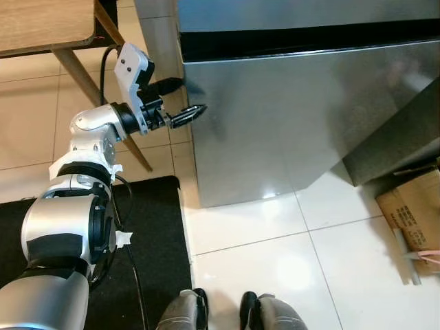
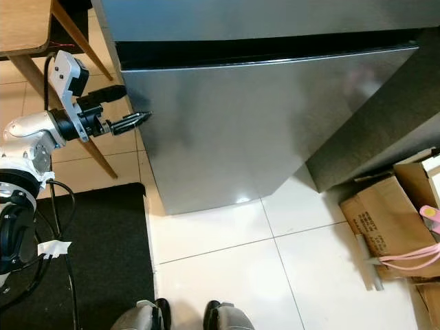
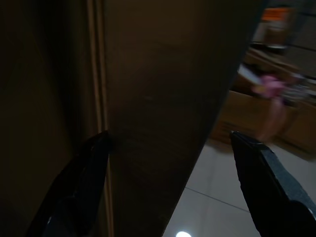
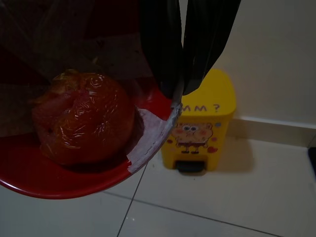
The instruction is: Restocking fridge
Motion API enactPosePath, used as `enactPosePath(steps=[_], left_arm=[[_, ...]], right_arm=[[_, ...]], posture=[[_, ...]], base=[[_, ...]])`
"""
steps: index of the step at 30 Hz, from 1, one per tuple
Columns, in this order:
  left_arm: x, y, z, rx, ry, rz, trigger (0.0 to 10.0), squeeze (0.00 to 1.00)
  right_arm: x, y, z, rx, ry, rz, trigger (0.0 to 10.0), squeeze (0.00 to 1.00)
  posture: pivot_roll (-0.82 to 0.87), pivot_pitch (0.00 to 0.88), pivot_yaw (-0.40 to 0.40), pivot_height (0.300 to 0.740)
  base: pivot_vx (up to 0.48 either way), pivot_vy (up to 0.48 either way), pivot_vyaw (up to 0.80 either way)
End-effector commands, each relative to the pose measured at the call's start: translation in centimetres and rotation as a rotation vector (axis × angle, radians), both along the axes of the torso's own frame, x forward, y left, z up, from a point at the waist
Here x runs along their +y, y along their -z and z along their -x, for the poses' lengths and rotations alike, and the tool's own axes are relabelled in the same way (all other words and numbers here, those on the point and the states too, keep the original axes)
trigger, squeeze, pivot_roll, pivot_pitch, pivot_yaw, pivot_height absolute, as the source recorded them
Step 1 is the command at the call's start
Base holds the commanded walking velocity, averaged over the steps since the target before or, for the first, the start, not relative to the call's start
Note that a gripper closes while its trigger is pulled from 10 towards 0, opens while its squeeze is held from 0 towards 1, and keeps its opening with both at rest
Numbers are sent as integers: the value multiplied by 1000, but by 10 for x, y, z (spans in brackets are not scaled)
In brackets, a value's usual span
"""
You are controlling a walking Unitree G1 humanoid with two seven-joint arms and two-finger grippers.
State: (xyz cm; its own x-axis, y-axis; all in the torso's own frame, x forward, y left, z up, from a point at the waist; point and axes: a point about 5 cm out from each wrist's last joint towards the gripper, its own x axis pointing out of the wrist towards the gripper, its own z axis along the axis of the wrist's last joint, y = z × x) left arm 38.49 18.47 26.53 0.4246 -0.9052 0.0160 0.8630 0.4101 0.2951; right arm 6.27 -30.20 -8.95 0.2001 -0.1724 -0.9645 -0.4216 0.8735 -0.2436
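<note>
Left hand at the fridge's side edge; right hand carrying a red bowl.

Eye views: the steel fridge [image 1: 289,117] stands shut, its lower door meeting the white tiled floor [image 1: 275,268]; open tile lies before it, a black mat [image 1: 151,254] to the left and a cardboard box [image 2: 385,220] to the right. The left hand [image 1: 189,115] reaches the door's left edge beside a wooden bench [image 1: 41,24] leg.
Left wrist view: its fingers [image 3: 79,187] are spread wide, straddling the door edge, gripping nothing.
Right wrist view: the right hand [image 4: 180,84] is closed on the rim of a red bowl [image 4: 98,173] holding a plastic-wrapped reddish food item [image 4: 84,118], above tile near a yellow bin [image 4: 200,128].
</note>
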Motion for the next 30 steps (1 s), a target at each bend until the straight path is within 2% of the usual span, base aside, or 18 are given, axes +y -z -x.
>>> enactPosePath(steps=[1, 4, 9, 16, 18, 21, 24, 25, 28, 29, 30], left_arm=[[-30, 24, 5, 84, 187, -75, 10000, 0], [-37, 30, 9, 103, 248, -88, 10000, 0], [-39, 35, 10, 114, 254, -90, 10000, 0], [-48, 50, 17, 171, 360, -93, 10000, 0], [-54, 63, 25, 233, 431, -80, 10000, 0], [-57, 72, 32, 280, 466, -58, 10000, 0], [-57, 104, 60, 432, 540, -8, 10000, 0], [-57, 104, 60, 432, 540, -8, 10000, 0], [-33, 139, 69, 548, 430, 49, 10000, 0], [-33, 139, 69, 548, 430, 49, 10000, 0], [-27, 148, 72, 577, 402, 59, 10000, 0]], right_arm=[[1, 3, 17, 51, 25, 8, 10000, 0], [2, 4, 15, 45, 29, 6, 10000, 0], [4, 5, 14, 42, 33, 3, 10000, 0], [8, 6, 13, 39, 42, -4, 10000, 0], [10, 7, 12, 38, 44, -6, 10000, 0], [11, 7, 11, 37, 45, -7, 10000, 0], [14, 8, 6, 31, 47, -12, 10000, 0], [14, 8, 6, 31, 47, -12, 10000, 0], [16, 8, 2, 24, 47, -16, 10000, 0], [16, 8, 2, 24, 47, -16, 10000, 0], [17, 8, 1, 23, 46, -16, 10000, 0]], posture=[[-236, 338, -47, 740], [-235, 331, -39, 740], [-232, 326, -34, 740], [-225, 309, -23, 740], [-215, 300, -23, 740], [-211, 295, -24, 740], [-200, 278, -24, 740], [-200, 278, -24, 740], [-189, 265, -23, 740], [-189, 265, -23, 740], [-189, 265, -23, 740]], base=[[0, 0, 0], [0, 0, 0], [0, 0, 0], [0, 0, 0], [0, 0, 0], [0, 0, 0], [0, 0, 0], [0, 0, 0], [0, 0, 0], [0, 0, 0], [0, 0, 0]])
